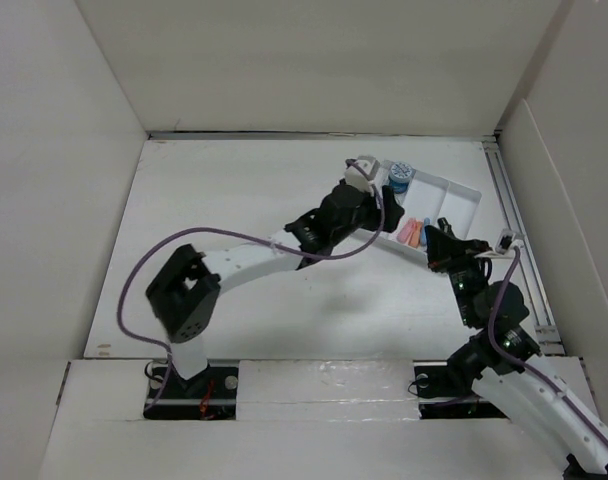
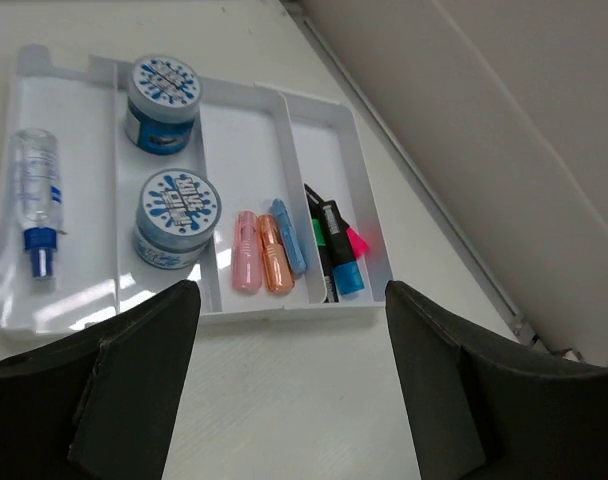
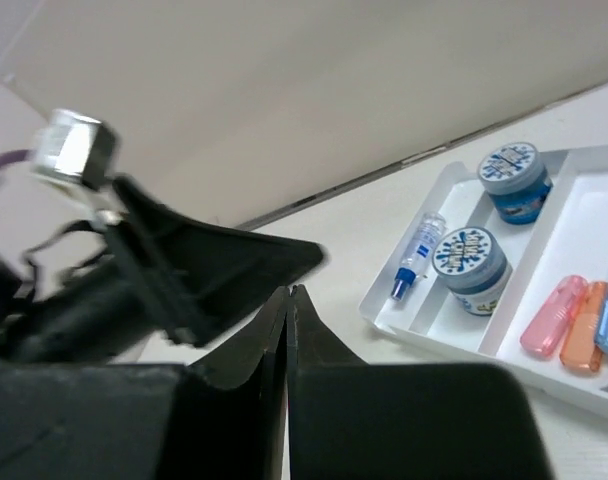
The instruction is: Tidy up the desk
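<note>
White desk (image 1: 234, 190) lies under the left end effector (image 2: 292, 292) — jaws apart.

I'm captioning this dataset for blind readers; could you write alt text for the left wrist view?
A white tray on the desk holds a clear bottle, two blue-lidded tubs, three small pink, orange and blue pieces, and several markers, each kind in its own compartment. The open, empty left hand frames the foreground with its dark fingers.

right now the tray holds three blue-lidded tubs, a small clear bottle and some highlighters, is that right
Not quite. The tray holds two blue-lidded tubs, not three; the left wrist view shows this. The small clear bottle and the highlighters are there as you said.
</note>
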You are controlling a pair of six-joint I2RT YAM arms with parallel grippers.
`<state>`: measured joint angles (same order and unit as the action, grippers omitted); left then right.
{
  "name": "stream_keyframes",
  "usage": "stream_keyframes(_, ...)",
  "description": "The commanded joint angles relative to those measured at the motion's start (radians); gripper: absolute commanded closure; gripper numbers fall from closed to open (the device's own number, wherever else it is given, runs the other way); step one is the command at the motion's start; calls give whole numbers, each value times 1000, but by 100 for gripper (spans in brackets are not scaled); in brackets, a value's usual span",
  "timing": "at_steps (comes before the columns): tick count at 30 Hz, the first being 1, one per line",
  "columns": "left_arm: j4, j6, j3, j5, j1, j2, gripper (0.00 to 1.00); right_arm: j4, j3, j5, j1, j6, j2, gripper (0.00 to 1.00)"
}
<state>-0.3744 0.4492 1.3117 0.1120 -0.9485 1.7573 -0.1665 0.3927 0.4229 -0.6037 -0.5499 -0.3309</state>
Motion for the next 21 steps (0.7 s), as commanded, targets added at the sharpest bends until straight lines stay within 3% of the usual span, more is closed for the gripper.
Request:
stream_keyframes(1,-130,-4,-164,87,25,-183,30,-137,-5,-133,-8,41,-57,99)
stream_keyframes(6,-109,0,-362,201,34,-456,30,-191,12,-282,-18,71,-149,100)
stream_keyframes(10,-83,17,-494,372,16,-628,32,-241,12,-383,-18,94,-158,98)
stream_keyframes(14,-44,60,-578,463,16,-800,33,-271,-3,-394,-18,99,-160,94)
stream_keyframes(21,11,154,-690,551,16,-933,36,-269,8,-400,-27,97,-180,91)
